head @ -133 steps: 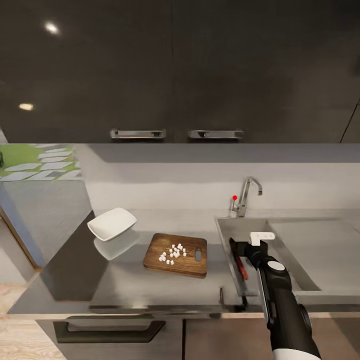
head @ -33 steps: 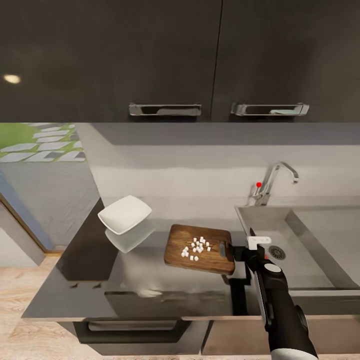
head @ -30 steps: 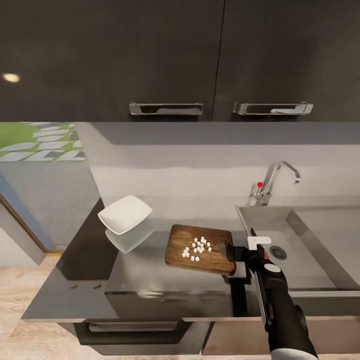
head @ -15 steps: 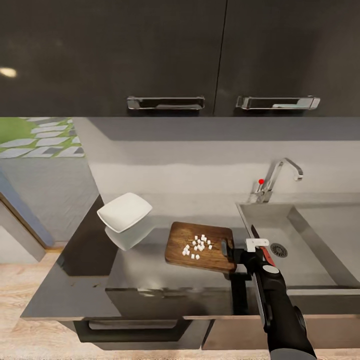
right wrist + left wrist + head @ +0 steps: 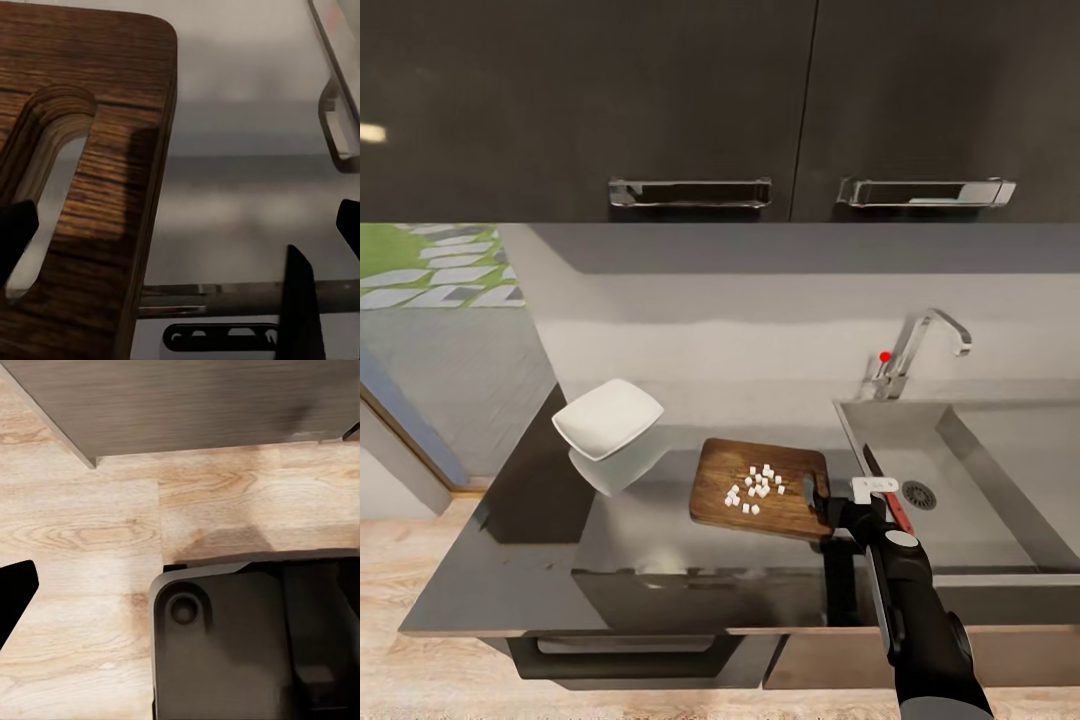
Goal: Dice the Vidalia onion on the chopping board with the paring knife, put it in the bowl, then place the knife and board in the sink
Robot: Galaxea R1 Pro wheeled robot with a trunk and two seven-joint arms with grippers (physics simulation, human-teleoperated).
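Brown wood of the chopping board (image 5: pixel 760 487) is seen on the grey tabletop (image 5: pixel 630 560), white onion dice (image 5: pixel 756 486) scattered on it. From the head, the right pincer (image 5: pixel 822 497) is seen at the board's slotted end; the right wrist view adds the handle slot (image 5: pixel 46 180) close up, with the fingertips (image 5: pixel 13 232) spread apart, one over the slot. The left pincer's state cannot be told. The paring knife (image 5: pixel 888 497) lies in the sink (image 5: pixel 1000 500). The white bowl (image 5: pixel 607 419) holds nothing. Wooden floor (image 5: pixel 82 540) is shown by the left wrist.
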